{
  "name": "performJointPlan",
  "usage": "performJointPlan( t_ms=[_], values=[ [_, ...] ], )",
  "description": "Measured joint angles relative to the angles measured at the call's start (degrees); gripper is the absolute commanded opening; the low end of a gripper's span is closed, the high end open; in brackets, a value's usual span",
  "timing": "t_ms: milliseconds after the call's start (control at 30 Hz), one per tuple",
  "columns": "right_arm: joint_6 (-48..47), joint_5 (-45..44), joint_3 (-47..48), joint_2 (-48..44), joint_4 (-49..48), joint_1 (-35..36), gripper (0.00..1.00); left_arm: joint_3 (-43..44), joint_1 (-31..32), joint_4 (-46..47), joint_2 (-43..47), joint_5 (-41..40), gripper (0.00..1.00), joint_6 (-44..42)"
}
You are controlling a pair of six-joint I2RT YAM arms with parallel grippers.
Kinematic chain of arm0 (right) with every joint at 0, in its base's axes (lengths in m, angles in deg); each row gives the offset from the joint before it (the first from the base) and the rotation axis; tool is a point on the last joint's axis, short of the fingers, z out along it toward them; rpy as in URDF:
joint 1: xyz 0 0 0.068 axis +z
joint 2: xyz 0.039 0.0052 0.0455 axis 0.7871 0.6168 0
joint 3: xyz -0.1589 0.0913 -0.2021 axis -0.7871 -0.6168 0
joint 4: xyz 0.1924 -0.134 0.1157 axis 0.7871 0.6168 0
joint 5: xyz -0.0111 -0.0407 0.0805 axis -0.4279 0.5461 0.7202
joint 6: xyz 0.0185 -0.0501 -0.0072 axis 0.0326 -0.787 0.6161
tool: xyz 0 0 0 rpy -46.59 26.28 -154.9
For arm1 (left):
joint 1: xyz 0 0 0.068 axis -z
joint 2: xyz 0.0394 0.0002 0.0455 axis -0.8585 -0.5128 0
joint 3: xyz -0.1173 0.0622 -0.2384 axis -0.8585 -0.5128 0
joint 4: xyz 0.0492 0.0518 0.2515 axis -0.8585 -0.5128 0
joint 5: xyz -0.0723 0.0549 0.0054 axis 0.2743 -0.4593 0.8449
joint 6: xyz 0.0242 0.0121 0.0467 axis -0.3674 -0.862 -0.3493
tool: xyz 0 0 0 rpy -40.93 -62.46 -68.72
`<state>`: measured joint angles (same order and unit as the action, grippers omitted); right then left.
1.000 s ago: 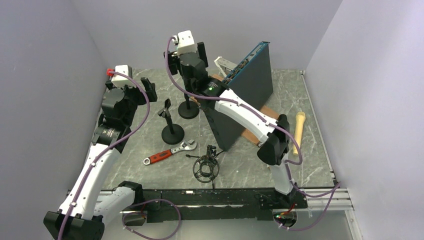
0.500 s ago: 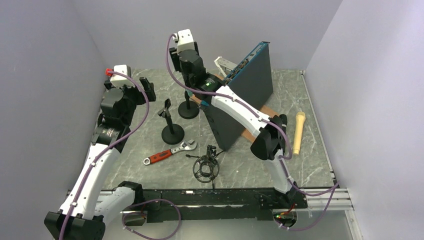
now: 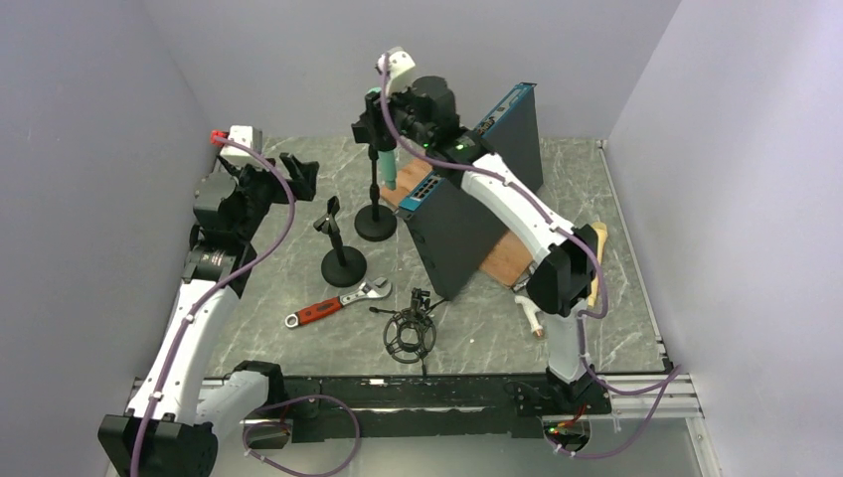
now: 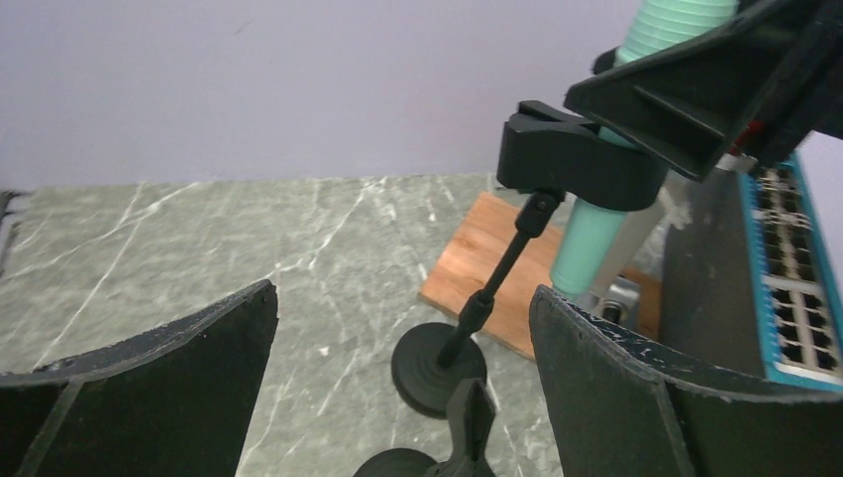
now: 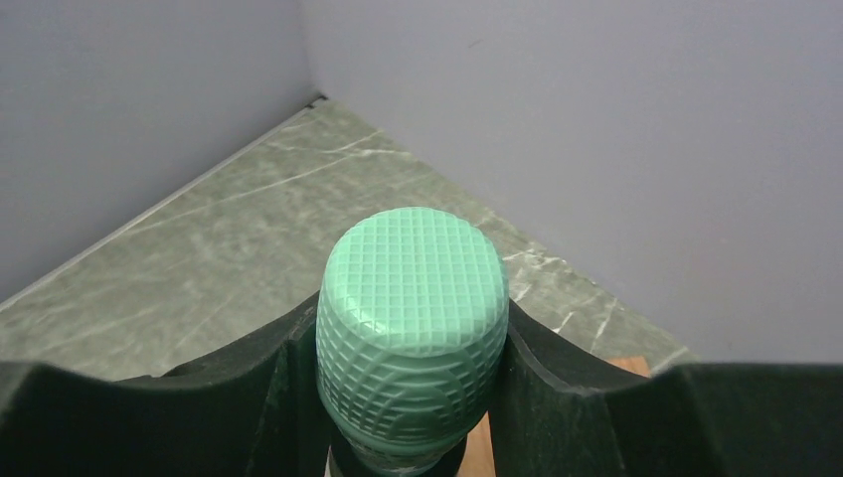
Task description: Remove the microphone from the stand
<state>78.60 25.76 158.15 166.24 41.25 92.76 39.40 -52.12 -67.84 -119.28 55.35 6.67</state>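
Mic (image 5: 413,298): green, head up, at the top of the stand (image 4: 502,268). Its body runs down past the clip (image 4: 577,164). I can't tell whether the clip grips it or it only hangs alongside.
Right gripper (image 5: 410,383): clamped on the mic just under the head, one finger on each side, directly above the stand.
Left gripper (image 3: 300,171): fingers spread wide and holding nothing, off to the left of the stand and clear of it.
Stand: upright on its round base (image 4: 434,363), and nothing is pinning that base down.
Neighbours: a second stand (image 3: 341,260) sits just in front of the stand. A switch (image 3: 462,234) leans on a board (image 3: 507,256) close on its right.
Progress: I judge the mic is gripped but not yet proven free of the clip.
Risk one: if the clip holds, my lift takes the whole stand up with it, or tips it into the switch or the second stand.
Risk two: I'm holding high on the body, so a sideways tug could make the mic pivot or slide in the fingers and drop.
Risk three: bringing the left gripper in to brace the base could clip the second stand.
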Motion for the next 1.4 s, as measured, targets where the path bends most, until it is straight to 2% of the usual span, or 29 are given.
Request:
performJointPlan(
  t_ms=[100,200,567,700,833,1000,1267,1400],
  values=[
    [0.33,10.56,-1.53,-1.36,0.20,-3.72,0.00,-0.63,-0.26,2.45,0.04,4.87,0.99,0.07],
    [-0.04,17.16,-1.53,-1.64,1.29,-5.73,0.00,-1.57,-0.39,5.31,0.02,9.94,0.99,0.79],
    [-7.48,35.91,-1.51,-1.86,3.17,-5.79,0.00,-4.39,-3.26,15.69,-2.01,27.91,0.99,2.75],
    [-9.05,39.45,-1.31,-1.95,4.11,-6.19,0.00,-4.83,-7.78,20.46,-2.95,35.36,0.99,3.08],
    [-10.03,42.56,-1.18,-1.99,4.39,-6.21,0.00,-4.92,-11.23,28.87,-7.82,42.91,0.99,5.92],
    [-10.23,45.55,-0.04,-1.92,6.69,-6.21,0.00,-8.13,-11.34,38.95,-13.44,48.06,1.00,8.87],
    [-9.88,47.17,0.44,-1.73,8.00,-6.21,0.00,-8.17,-11.32,58.55,-24.15,53.35,0.99,18.91],
    [-9.88,47.19,0.44,-1.73,8.04,-6.16,0.00,-8.17,-10.51,65.00,-26.82,54.95,0.99,22.25]
  ],
)
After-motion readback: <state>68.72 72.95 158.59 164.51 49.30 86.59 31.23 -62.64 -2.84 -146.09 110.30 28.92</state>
